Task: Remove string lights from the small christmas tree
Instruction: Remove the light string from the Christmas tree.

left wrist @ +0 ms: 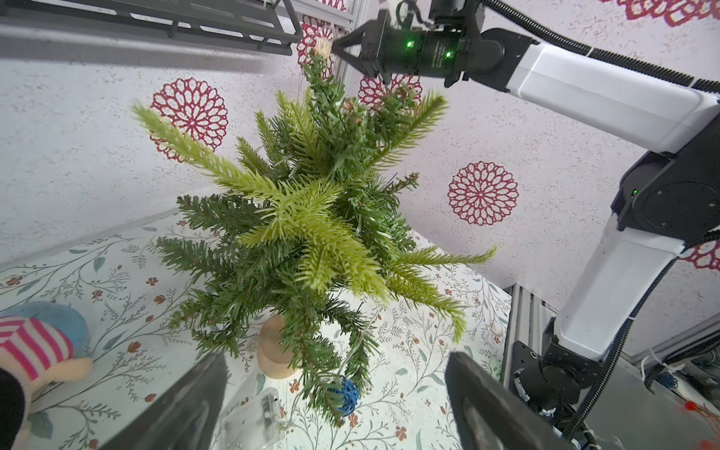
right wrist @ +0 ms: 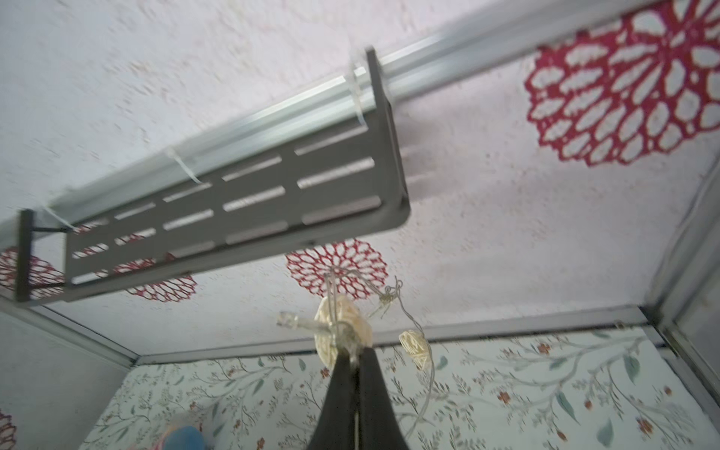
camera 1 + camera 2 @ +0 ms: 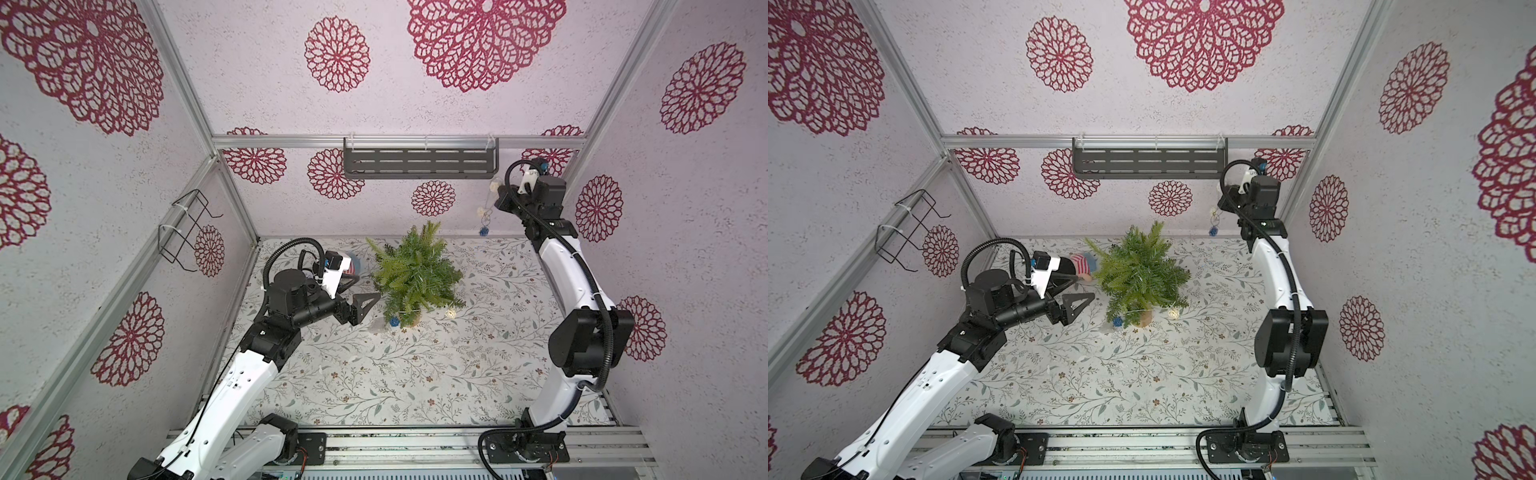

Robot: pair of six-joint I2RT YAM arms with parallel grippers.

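Right claw (image 2: pixel 352 350) pinched shut on the string lights (image 2: pixel 343 323), held high near the back wall, above the tree (image 3: pixel 415 274). Blue ball (image 3: pixel 394 321) and battery box (image 1: pixel 253 417) lie at the tree's foot, strand caught among low branches. Left claw (image 3: pixel 361 297) wide open, empty, just beside the tree. Risk: a further pull snags the strand and tips the unbraced tree.

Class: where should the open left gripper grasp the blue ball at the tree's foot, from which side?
Probably across the round middle of the blue ball, the left gripper coming low from its own side: it is exposed under the tree.
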